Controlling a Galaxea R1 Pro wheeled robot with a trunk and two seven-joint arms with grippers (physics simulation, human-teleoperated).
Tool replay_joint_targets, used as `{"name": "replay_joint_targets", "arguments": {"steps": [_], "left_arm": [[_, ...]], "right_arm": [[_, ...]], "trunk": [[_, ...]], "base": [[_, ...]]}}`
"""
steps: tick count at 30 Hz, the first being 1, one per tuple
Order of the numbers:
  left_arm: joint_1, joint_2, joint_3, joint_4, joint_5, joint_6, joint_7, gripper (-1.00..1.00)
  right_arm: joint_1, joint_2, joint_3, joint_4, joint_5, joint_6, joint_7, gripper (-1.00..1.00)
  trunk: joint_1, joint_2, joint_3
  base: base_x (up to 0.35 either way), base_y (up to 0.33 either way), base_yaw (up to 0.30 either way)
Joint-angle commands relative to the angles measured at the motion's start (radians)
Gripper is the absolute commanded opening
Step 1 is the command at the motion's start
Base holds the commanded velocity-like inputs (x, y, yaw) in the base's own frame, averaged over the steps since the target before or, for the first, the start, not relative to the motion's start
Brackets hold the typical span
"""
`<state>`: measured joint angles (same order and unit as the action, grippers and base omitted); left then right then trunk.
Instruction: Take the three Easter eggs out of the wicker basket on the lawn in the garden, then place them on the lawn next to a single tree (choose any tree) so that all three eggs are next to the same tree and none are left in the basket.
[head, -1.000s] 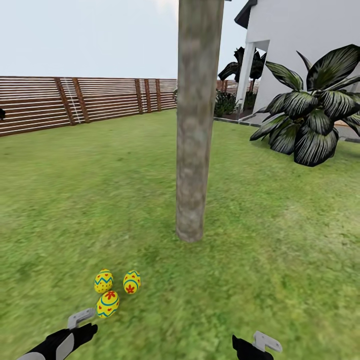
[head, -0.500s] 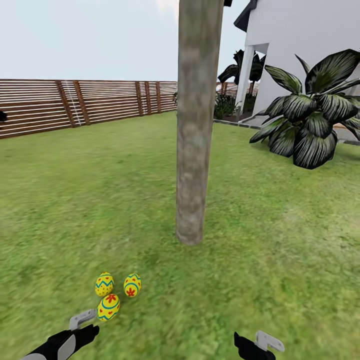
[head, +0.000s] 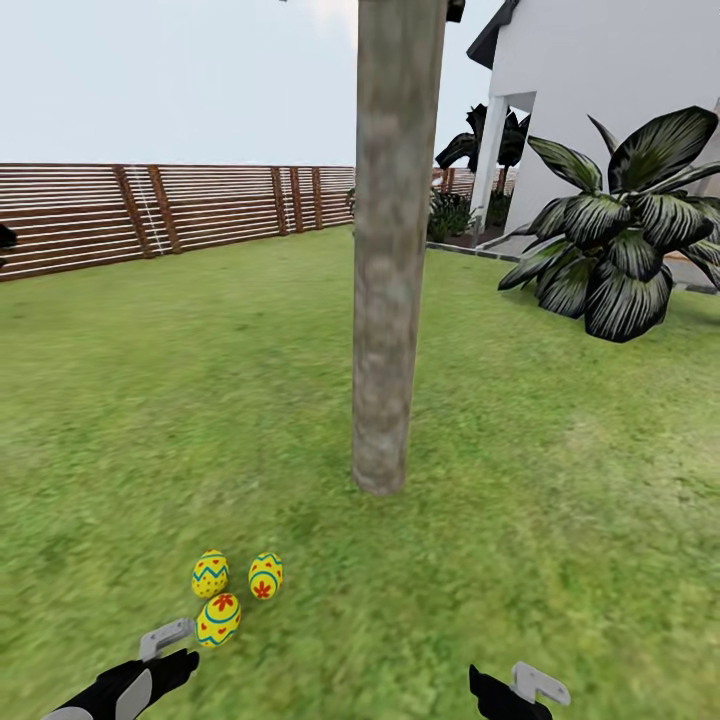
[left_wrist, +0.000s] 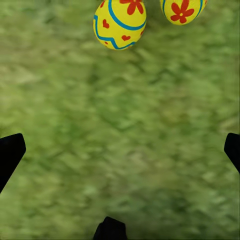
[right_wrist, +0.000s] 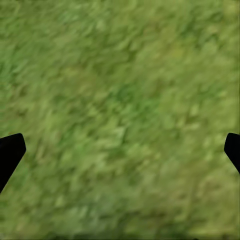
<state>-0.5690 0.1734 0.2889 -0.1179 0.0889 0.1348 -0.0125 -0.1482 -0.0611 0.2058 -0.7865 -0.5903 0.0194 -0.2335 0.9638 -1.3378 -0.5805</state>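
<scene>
Three yellow Easter eggs with red flowers and blue zigzags lie close together on the lawn (head: 560, 480): one (head: 210, 574), a second (head: 265, 576) and a third (head: 218, 620), a short way in front and to the left of the tree's grey-brown trunk (head: 387, 300). My left gripper (head: 170, 668) hovers just short of the nearest egg, open and holding nothing. In the left wrist view two of the eggs (left_wrist: 120, 22) (left_wrist: 182, 10) lie beyond the spread fingertips (left_wrist: 12, 150). My right gripper (head: 500, 695) is open over bare grass (right_wrist: 120, 115). The wicker basket is out of view.
A brown slat fence (head: 150, 205) bounds the lawn at the back left. A white house (head: 600, 60) and a large broad-leaved plant (head: 620, 240) stand at the back right. Grass stretches around the trunk on every side.
The whole picture has slid down a little, so the camera has moved. The eggs, the trunk and both arms keep their places.
</scene>
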Motion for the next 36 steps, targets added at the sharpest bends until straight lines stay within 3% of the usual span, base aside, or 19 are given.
{"name": "replay_joint_targets", "arguments": {"steps": [1,13,30,36], "left_arm": [[0.0,0.0,0.001,-0.002,0.009,0.006,-0.001,1.0],[0.0,-0.002,0.001,-0.002,0.009,0.006,-0.001,1.0],[0.0,-0.002,0.0,-0.002,0.008,0.006,-0.001,1.0],[0.0,-0.013,0.001,-0.001,-0.027,-0.026,0.001,1.0]], "right_arm": [[-0.001,-0.001,0.006,-0.002,-0.006,0.002,-0.009,1.0],[-0.001,0.001,0.005,0.097,-0.006,-0.015,-0.01,1.0],[-0.001,0.001,0.008,0.104,-0.005,-0.047,-0.01,1.0],[-0.001,0.001,0.011,0.104,-0.003,-0.05,-0.01,1.0]], "trunk": [[-0.004,0.007,0.002],[-0.05,0.091,0.04],[-0.115,0.21,0.093],[-0.138,0.252,0.112]], "base": [[0.0,0.0,0.0],[0.0,0.0,0.0],[0.0,0.0,0.0],[0.0,0.0,0.0]]}}
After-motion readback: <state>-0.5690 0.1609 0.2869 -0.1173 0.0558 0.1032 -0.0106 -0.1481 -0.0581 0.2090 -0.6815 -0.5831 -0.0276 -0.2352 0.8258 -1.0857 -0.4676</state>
